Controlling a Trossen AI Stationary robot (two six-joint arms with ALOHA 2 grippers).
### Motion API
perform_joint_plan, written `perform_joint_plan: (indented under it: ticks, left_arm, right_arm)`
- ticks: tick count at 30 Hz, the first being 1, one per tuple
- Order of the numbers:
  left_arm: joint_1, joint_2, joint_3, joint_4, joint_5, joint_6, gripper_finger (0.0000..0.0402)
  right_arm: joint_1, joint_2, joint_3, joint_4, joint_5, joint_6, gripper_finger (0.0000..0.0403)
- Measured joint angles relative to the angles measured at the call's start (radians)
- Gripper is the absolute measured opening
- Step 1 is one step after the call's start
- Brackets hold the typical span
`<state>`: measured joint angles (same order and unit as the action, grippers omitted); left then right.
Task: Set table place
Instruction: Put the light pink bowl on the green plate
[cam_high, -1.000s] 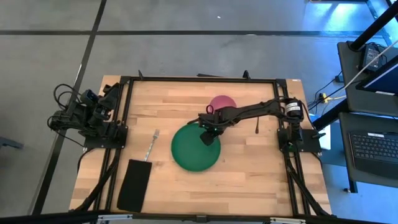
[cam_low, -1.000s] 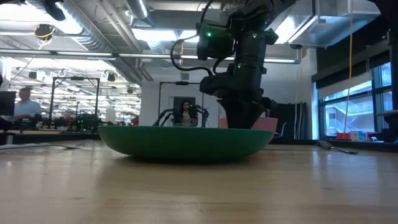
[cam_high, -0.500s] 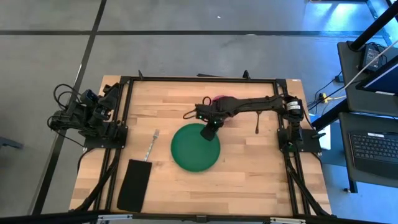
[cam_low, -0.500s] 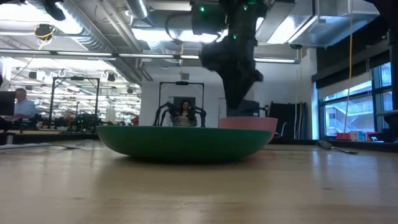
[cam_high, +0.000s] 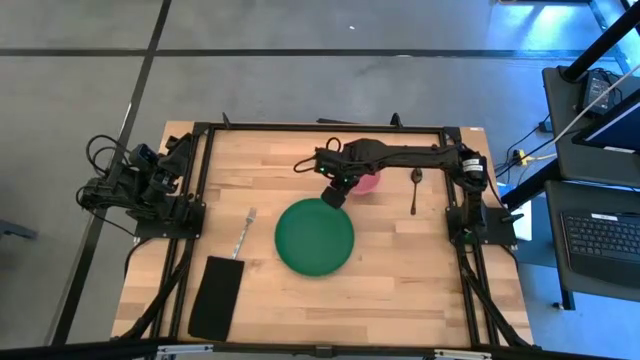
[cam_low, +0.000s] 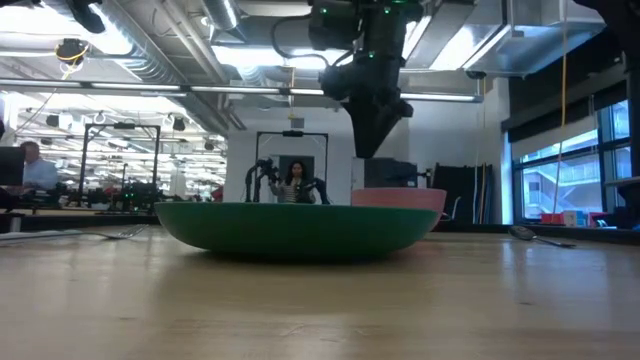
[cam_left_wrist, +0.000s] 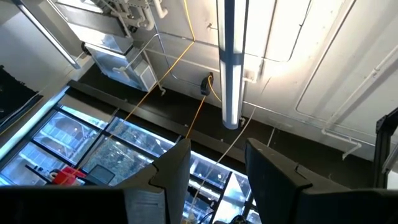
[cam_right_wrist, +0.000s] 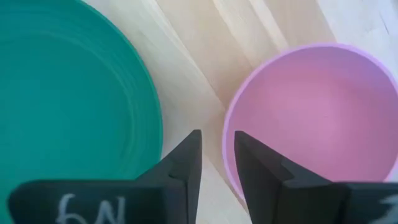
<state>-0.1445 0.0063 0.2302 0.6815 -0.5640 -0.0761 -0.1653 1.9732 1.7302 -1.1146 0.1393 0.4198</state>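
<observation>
The round green plate (cam_high: 314, 236) lies flat on the table's middle (cam_low: 295, 228). The smaller pink bowl (cam_high: 368, 181) stands just beyond it toward the far right (cam_right_wrist: 311, 118). My right gripper (cam_high: 335, 194) hovers above the gap between plate and bowl (cam_right_wrist: 217, 146), pointing down, fingers a narrow gap apart and touching nothing; the low view shows it raised well above the bowl's rim (cam_low: 372, 145). The silver fork (cam_high: 243, 232) lies left of the plate, the dark spoon (cam_high: 415, 190) right of the bowl. My left gripper (cam_left_wrist: 217, 165) is parked at the left edge, open, pointing at the ceiling.
A black rectangular cloth (cam_high: 215, 297) lies at the near left corner. Black rails (cam_high: 320, 128) frame the light-wood table. Bare wood shows near and right of the plate. People and workbenches stand in the room beyond the far edge.
My right gripper has risen from low over the plate's far right part and moved toward the far edge, ending above the gap between plate and bowl. The arm has swung back with it. Plate and bowl have stayed in place.
</observation>
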Motion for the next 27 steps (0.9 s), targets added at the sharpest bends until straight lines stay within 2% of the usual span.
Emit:
perform_joint_plan:
  ticks: [13,18,27]
  left_arm:
    - [0.000,0.000,0.000,0.000,0.000,-0.002,0.0147]
    - [0.000,0.000,0.000,0.000,0.000,-0.027,0.0147]
    - [0.000,0.000,0.000,0.000,0.000,-0.052,0.0147]
  right_arm:
    - [-0.008,0.031,0.000,-0.003,0.012,0.075,0.0097]
    - [-0.008,0.053,-0.001,-0.001,0.094,0.044,0.0097]
    - [-0.014,0.054,-0.001,0.000,0.095,0.101,0.0097]
